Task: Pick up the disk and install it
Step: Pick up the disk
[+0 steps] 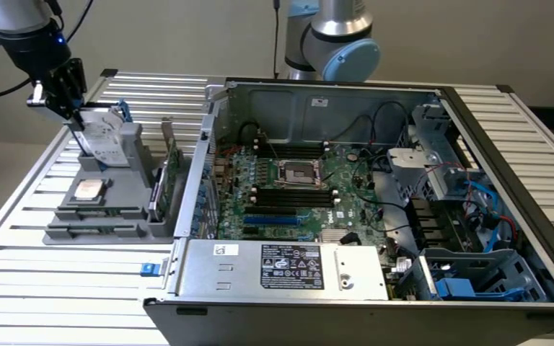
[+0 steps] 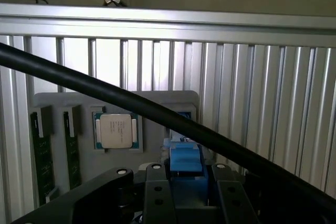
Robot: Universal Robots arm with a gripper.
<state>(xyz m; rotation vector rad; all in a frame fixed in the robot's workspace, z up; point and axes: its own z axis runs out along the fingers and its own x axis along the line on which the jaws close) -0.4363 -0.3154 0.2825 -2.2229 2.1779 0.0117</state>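
The disk [image 1: 104,135] stands on edge in the grey holder [image 1: 113,229], beside the open computer case [image 1: 316,108]. My gripper [image 1: 63,99] is clamped on its blue frame, so I judge this the pick-up. Lifting calls for a straight pull clear of the slot. The wrist view shows the frame between the fingers [image 2: 157,195], and the exterior view shows the case.

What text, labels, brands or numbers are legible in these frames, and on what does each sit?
None is legible.
Black label on the power supply: print too small.
White sticker beside it: too small.
Label on the disk: too small.
CPU chip markings: blurred.
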